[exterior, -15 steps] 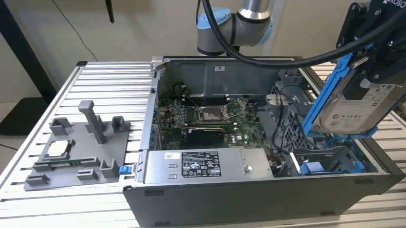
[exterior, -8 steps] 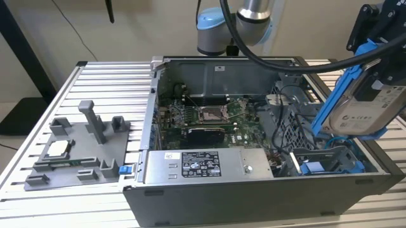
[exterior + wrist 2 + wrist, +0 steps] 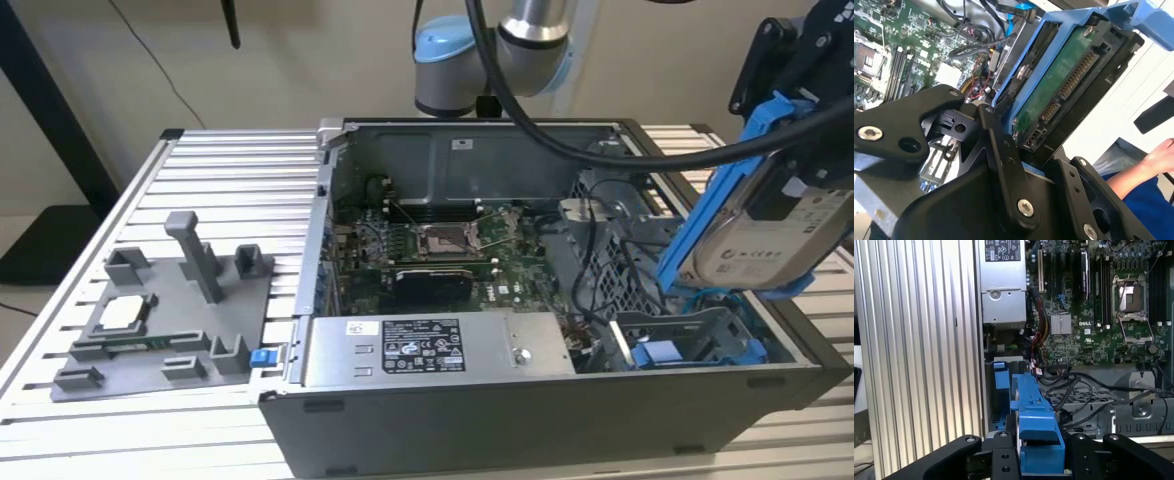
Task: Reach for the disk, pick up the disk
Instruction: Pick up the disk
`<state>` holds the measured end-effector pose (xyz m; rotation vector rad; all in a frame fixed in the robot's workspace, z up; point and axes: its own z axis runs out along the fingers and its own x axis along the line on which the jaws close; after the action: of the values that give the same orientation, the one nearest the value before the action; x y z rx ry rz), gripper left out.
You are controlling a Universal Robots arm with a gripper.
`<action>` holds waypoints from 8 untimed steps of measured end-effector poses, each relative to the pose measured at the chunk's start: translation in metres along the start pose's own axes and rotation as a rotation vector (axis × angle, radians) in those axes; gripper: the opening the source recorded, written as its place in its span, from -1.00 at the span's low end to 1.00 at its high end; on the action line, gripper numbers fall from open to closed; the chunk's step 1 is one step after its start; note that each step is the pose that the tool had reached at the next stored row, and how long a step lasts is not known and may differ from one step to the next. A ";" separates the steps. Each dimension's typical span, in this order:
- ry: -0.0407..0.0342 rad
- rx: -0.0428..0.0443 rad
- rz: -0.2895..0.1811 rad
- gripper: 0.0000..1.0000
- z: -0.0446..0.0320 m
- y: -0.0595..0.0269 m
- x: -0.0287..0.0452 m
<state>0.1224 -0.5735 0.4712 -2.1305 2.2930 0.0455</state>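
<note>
One disk [image 3: 778, 222], silver drive in blue bracket, sits clamped in the gripper [image 3: 1004, 145], whose jaws are closed on its bracket. It is raised clear above the open computer case [image 3: 534, 400] at the case's drive-bay corner, long axis steeply tilted, near upright.

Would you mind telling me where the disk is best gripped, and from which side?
By the blue bracket's long edges, across its thin width, coming in end-on: the disk is flat, and the gripper already clamps the bracket that way, holding it tilted above the open computer case.
</note>
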 end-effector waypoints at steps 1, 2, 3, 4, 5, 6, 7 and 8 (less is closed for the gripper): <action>0.0000 -0.0001 -0.001 -1.00 0.0013 0.0000 0.0001; 0.0000 -0.0001 -0.002 -1.00 0.0026 0.0000 0.0001; 0.0001 -0.0001 -0.003 -1.00 0.0040 0.0000 0.0002; 0.0001 -0.0001 -0.004 -1.00 0.0056 -0.0001 0.0002; 0.0000 -0.0002 -0.005 -1.00 0.0070 -0.0001 0.0002; 0.0000 -0.0002 -0.006 -1.00 0.0084 -0.0001 0.0003; 0.0001 -0.0002 -0.007 -1.00 0.0099 -0.0001 0.0003; 0.0000 -0.0002 -0.008 -1.00 0.0113 -0.0001 0.0004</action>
<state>0.1223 -0.5735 0.4598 -2.1397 2.2845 0.0456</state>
